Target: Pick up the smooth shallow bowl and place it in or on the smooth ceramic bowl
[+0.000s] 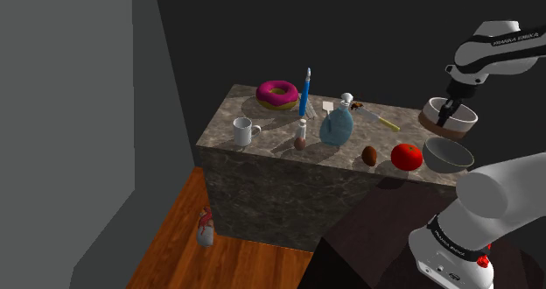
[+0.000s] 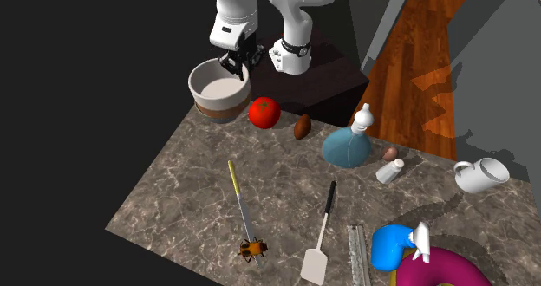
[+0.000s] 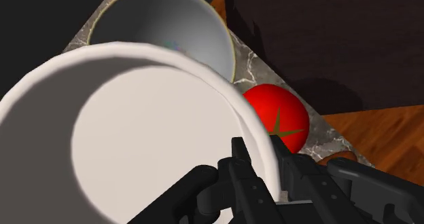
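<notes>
Marble counter (image 1: 276, 125) against black, seen from the shoulder: mug (image 1: 244, 131) at nine o'clock, donut (image 1: 277, 94) at eleven, blue flask (image 1: 335, 126) mid-counter, tomato (image 1: 406, 157) at four. Grey bowl (image 1: 448, 155) sits just beside the tomato, at its three o'clock. White bowl (image 1: 449, 118) hangs lifted at the grey bowl's twelve o'clock, its rim pinched between the narrowly parted fingers of the gripper (image 1: 446, 112).
</notes>
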Robot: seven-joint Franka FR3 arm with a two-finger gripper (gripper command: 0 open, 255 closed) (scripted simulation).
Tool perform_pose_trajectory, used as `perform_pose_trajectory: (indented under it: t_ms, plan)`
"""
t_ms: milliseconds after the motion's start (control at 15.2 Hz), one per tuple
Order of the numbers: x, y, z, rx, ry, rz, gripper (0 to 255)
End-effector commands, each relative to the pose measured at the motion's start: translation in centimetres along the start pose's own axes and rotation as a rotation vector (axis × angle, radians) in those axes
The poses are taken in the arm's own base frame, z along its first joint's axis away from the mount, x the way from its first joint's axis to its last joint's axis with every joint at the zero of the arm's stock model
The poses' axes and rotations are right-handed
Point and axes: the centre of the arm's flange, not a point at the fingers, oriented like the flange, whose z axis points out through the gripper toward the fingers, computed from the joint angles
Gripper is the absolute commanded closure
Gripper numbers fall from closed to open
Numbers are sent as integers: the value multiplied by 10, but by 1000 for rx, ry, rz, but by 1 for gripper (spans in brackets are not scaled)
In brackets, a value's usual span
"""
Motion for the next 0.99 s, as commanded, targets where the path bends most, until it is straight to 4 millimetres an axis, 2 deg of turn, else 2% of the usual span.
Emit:
perform_pose_trajectory:
  t_ms: [0,264,924]
  plan:
    - [-28,1,0,-1,0,-1,255]
    - [-80,5,3,-1,0,-1,255]
    - [-76,5,55,-1,0,-1,255]
